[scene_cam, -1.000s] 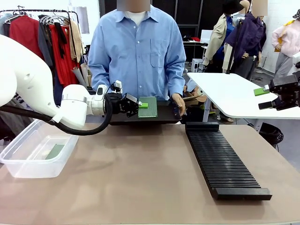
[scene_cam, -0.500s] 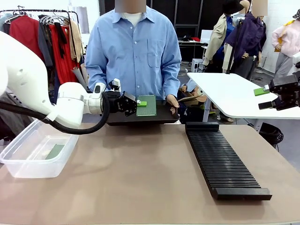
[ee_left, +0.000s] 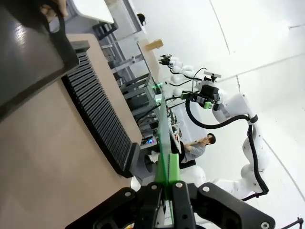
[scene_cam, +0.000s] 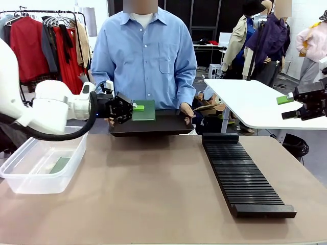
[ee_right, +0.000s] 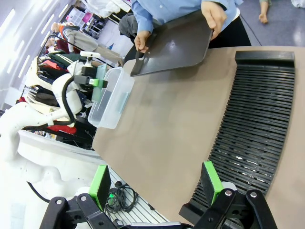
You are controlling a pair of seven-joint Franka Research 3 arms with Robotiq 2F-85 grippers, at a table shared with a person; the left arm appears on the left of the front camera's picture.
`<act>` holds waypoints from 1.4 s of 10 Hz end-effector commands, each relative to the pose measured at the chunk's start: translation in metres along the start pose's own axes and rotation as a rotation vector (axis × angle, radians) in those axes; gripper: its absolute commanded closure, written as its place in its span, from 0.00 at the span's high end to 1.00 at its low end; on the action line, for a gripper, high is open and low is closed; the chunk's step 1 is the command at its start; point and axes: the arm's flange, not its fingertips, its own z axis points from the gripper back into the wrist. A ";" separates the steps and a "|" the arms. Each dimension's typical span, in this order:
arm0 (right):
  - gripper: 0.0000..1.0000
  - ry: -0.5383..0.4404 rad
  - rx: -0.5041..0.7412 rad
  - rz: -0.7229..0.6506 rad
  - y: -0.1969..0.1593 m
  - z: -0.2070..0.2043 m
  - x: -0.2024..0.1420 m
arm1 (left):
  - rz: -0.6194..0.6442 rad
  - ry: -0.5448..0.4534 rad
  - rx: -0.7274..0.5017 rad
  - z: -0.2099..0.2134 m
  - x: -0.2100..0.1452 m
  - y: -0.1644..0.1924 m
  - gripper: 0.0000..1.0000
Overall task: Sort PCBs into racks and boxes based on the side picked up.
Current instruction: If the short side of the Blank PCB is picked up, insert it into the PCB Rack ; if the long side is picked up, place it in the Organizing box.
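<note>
Front view: the left gripper (scene_cam: 134, 107) is clamped on the left edge of a PCB (scene_cam: 144, 110), holding it level above the black tray (scene_cam: 153, 125) that a person grips with both hands at the far side of the table (scene_cam: 153, 194). The clear box (scene_cam: 41, 163) sits on the table's left with another board (scene_cam: 60, 164) lying flat in it, and the rack (scene_cam: 245, 173) runs along the right, its slots bare. The right gripper (scene_cam: 294, 106) hangs well off to the right with its pads apart and nothing between them. Judging by where the arm stands, the box looks the nearer home for this board, so the sound course is to lift clear of the tray rim before swinging left, then bring the board low over the box before letting go, so it lands flat rather than tipping on the wall. Left wrist view: the fingers (ee_left: 174, 167) pinch the PCB (ee_left: 162, 129) edge-on, thin and straight; the hold is near one edge, so slow, smooth motion should keep it from pivoting. Right wrist view: the pads (ee_right: 212, 181) stand wide apart above the rack (ee_right: 257, 119), with the tray (ee_right: 176, 45) and the person's hand (ee_right: 214, 13) beyond, and the box (ee_right: 112, 98) farther off beside the left arm.
</note>
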 end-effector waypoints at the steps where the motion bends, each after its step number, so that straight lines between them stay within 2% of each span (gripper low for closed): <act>1: 1.00 -0.024 0.019 0.004 0.002 -0.002 0.004 | 0.092 0.021 0.094 0.016 -0.013 -0.026 0.00; 4: 1.00 -0.024 0.019 0.004 0.002 -0.002 0.004 | 0.249 0.079 0.208 0.053 -0.023 -0.060 0.00; 9: 1.00 -0.024 0.019 0.004 0.002 -0.002 0.004 | 0.391 0.129 0.611 0.110 -0.011 -0.087 0.00; 12: 1.00 -0.024 0.019 0.004 0.002 -0.002 0.004 | 0.512 0.244 0.831 0.130 -0.003 -0.095 0.00; 14: 1.00 -0.024 0.019 0.004 0.002 -0.002 0.004 | 0.562 0.271 0.962 0.135 0.007 -0.095 0.00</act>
